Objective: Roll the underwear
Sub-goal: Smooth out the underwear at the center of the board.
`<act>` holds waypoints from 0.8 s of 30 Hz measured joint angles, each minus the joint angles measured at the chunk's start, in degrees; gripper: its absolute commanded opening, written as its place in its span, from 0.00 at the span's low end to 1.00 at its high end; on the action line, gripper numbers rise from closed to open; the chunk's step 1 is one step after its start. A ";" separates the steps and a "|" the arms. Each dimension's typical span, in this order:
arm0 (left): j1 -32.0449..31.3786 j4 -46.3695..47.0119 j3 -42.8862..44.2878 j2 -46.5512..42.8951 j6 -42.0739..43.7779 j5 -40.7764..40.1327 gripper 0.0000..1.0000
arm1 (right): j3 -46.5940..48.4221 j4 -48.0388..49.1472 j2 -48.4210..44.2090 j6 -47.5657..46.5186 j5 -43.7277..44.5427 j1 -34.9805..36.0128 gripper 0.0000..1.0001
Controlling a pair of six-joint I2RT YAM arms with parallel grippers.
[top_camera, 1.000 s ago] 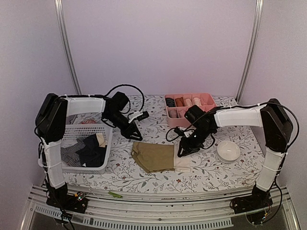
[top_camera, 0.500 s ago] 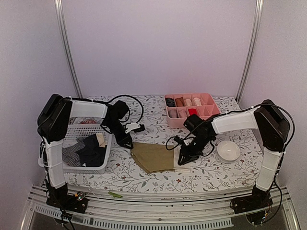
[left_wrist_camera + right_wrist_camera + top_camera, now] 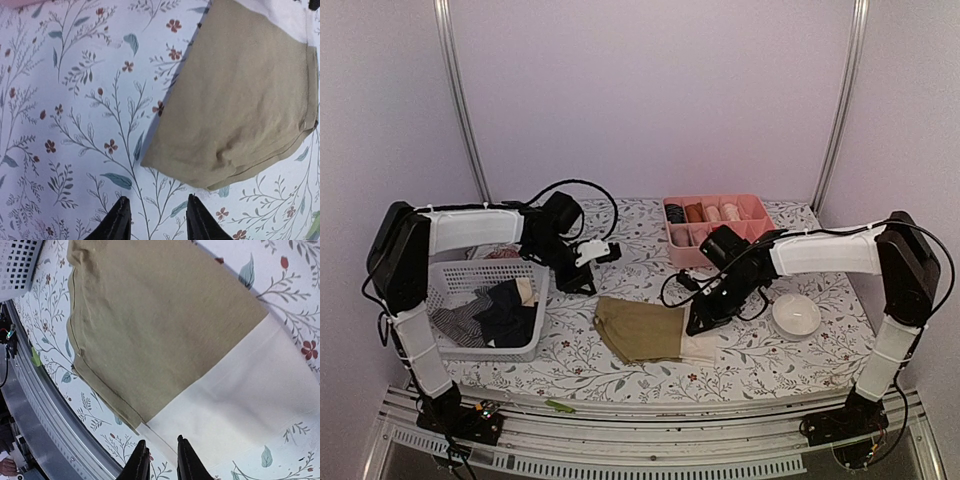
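Olive-tan underwear (image 3: 638,328) lies flat on the table (image 3: 770,355); left pincer (image 3: 156,220) hangs part-open and empty beside it, right pincer (image 3: 161,462) nearly closed at its cream waistband (image 3: 250,405), grip unclear.

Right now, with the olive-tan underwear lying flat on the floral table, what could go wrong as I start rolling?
The right gripper hangs narrowly parted over the edge of the cream waistband of the olive-tan cloth underwear; it may catch one layer only. The left gripper, open, is off the garment, so the cloth may slide rather than roll.
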 measured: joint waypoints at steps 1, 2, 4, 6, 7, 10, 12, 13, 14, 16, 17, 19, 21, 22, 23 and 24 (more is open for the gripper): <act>-0.76 0.52 0.87 0.02 -0.11 0.42 0.38 | 0.50 0.52 0.00 0.22 0.20 -0.17 0.20; -1.75 0.92 1.95 0.46 -0.33 0.74 0.38 | 0.76 1.01 0.15 0.46 0.39 -0.35 0.20; -3.76 1.73 4.24 2.12 -1.16 1.73 0.38 | 1.33 1.75 1.33 1.20 0.72 -0.66 0.20; -4.94 2.69 5.75 4.46 -1.86 2.40 0.37 | 1.86 2.03 3.43 1.62 1.18 -0.81 0.20; -5.49 3.23 6.19 6.12 -2.29 2.84 0.37 | 2.19 2.29 4.68 1.73 1.38 -0.85 0.20; -5.62 3.48 5.92 9.64 -2.71 3.21 0.36 | 2.29 2.64 7.26 1.97 1.60 -0.85 0.20; -5.46 3.39 4.55 11.13 -2.69 3.04 0.35 | 2.27 2.64 8.09 1.97 1.57 -0.83 0.20; -5.44 3.26 3.56 11.32 -2.60 2.80 0.35 | 2.27 2.71 8.17 1.95 1.51 -0.83 0.20; -5.33 3.17 2.62 11.32 -2.43 2.47 0.35 | 2.27 2.73 8.17 1.90 1.53 -0.79 0.20; -5.11 4.02 1.07 10.49 -1.68 1.90 0.34 | 2.36 2.73 8.26 1.75 1.53 -0.55 0.20; -5.01 4.39 0.22 10.03 -1.25 1.70 0.34 | 2.47 2.75 8.31 1.64 1.53 -0.35 0.20; -4.63 5.01 -1.25 9.16 -0.59 1.49 0.34 | 2.51 3.10 8.37 1.40 1.44 0.07 0.20; -4.04 5.27 -2.69 8.15 0.04 1.38 0.34 | 2.49 3.65 8.37 1.20 1.09 0.68 0.21; -3.80 5.29 -3.13 7.78 0.24 1.36 0.35 | 2.32 4.07 8.35 1.05 0.94 1.01 0.22; -3.48 5.27 -3.69 7.28 0.52 1.16 0.37 | 1.95 4.57 8.17 0.90 0.68 1.27 0.25; -3.23 5.07 -4.13 6.71 0.83 1.16 0.39 | 1.29 5.07 7.76 0.68 0.50 1.51 0.28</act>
